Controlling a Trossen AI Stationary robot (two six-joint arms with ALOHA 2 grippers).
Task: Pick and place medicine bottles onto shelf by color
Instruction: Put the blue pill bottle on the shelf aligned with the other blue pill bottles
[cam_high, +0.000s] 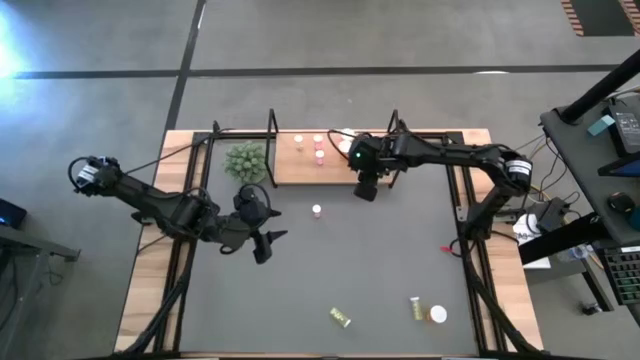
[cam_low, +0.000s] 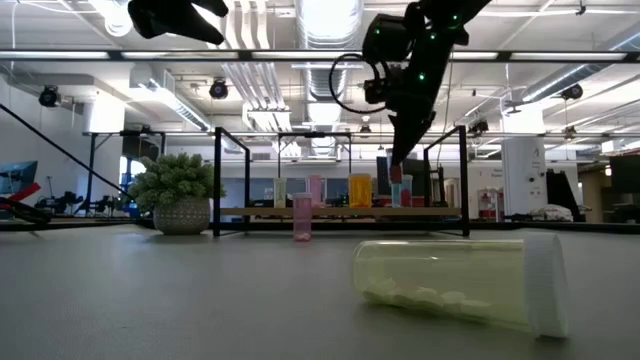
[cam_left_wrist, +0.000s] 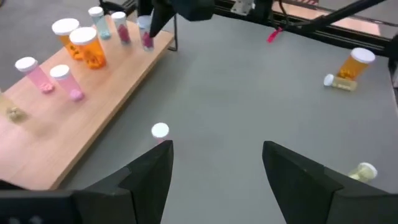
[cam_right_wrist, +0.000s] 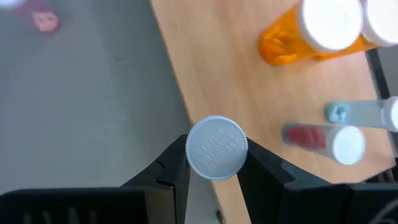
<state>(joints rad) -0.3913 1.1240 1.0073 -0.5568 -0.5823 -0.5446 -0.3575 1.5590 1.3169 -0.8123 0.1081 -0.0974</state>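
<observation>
The wooden shelf (cam_high: 300, 168) lies at the table's far side and carries several upright bottles: two orange (cam_left_wrist: 87, 46), two pink (cam_left_wrist: 43, 78), one red, one pale and one blue. My right gripper (cam_high: 367, 187) is at the shelf's right end, over its near edge, shut on a white-capped bottle with pink contents (cam_left_wrist: 147, 38). My left gripper (cam_high: 264, 238) is open and empty above the mat, left of a pink bottle (cam_high: 316, 211) that stands upright on its base and also shows in the left wrist view (cam_left_wrist: 160, 130). Yellow bottles (cam_high: 340, 317) (cam_high: 415, 307) lie on their sides near the front edge. My right gripper pinches the bottle between its two fingers (cam_right_wrist: 177, 168), just below the white cap (cam_right_wrist: 216, 147), one finger on each side. The fingers point down from above. The bottle hangs upright over the shelf's near edge (cam_low: 397, 178); whether its base touches the board, I cannot tell.
A small green plant in a pot (cam_high: 245, 160) stands by the shelf's left end. Black frame uprights (cam_high: 272, 130) rise at both short ends of the shelf. A white-capped orange bottle stands near the front right. A small red scrap (cam_high: 446, 249) lies on the mat's right.
</observation>
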